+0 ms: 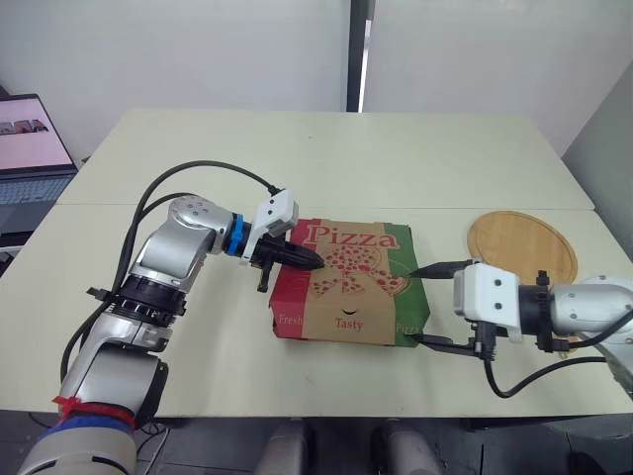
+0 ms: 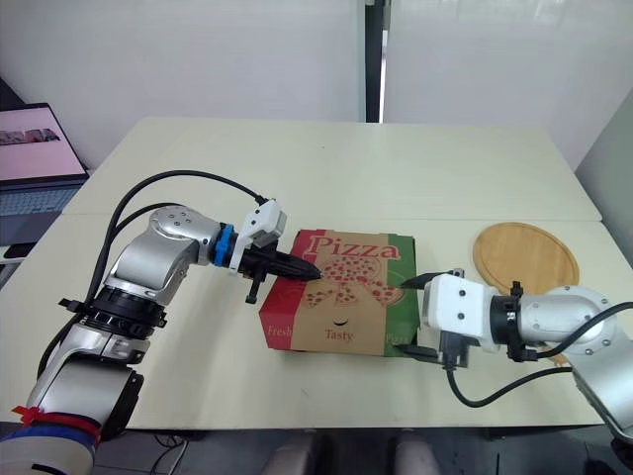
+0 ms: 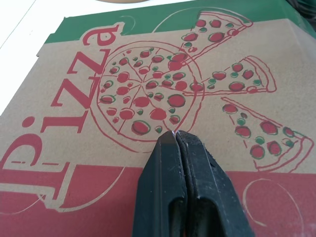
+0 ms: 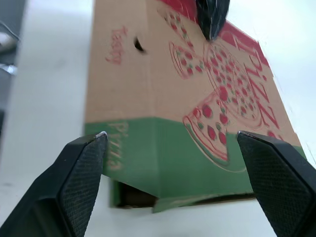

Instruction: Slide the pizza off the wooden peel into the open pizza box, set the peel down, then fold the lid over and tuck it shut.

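The pizza box (image 1: 351, 287) lies in the middle of the table with its printed lid folded down. My left gripper (image 1: 315, 261) is shut, its tips resting on the lid's left part, close to the printed pizza (image 3: 143, 98). My right gripper (image 1: 413, 305) stands open at the box's right front corner, one finger (image 4: 79, 168) on each side of the green side wall (image 4: 148, 143). A dark gap shows under that wall's lower edge. The round wooden peel (image 1: 521, 245) lies flat on the table to the right of the box, with nothing on it.
An open laptop (image 1: 30, 148) sits at the far left, beyond the table's edge. The far half of the cream table (image 1: 326, 158) is bare. Cables loop from both arms near the box.
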